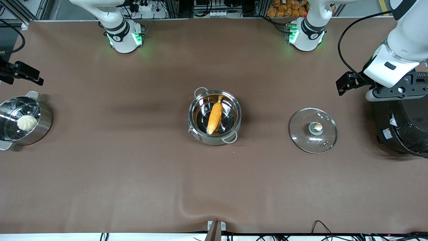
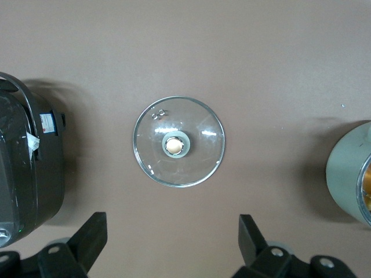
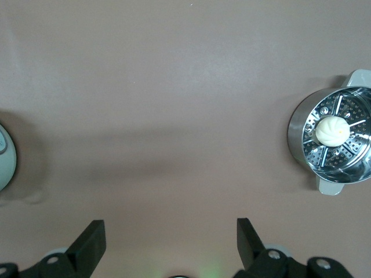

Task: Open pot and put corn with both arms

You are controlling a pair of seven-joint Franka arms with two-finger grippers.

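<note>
The steel pot (image 1: 197, 129) stands open in the middle of the table. The corn (image 1: 215, 117) lies inside it, leaning across the bowl with its point toward the front camera. The glass lid (image 1: 313, 130) lies flat on the table beside the pot, toward the left arm's end, knob up. It also shows in the left wrist view (image 2: 178, 142), with the pot's wall (image 2: 348, 179) at the edge. My left gripper (image 2: 172, 231) is open and empty, up in the air beside the lid. My right gripper (image 3: 171, 237) is open and empty, high over the right arm's end.
A steel steamer pot (image 1: 45, 124) with a white bun (image 1: 27, 122) stands at the right arm's end and shows in the right wrist view (image 3: 298, 139). A big black cooker (image 1: 401, 130) stands at the left arm's end, under the left hand (image 1: 398, 88).
</note>
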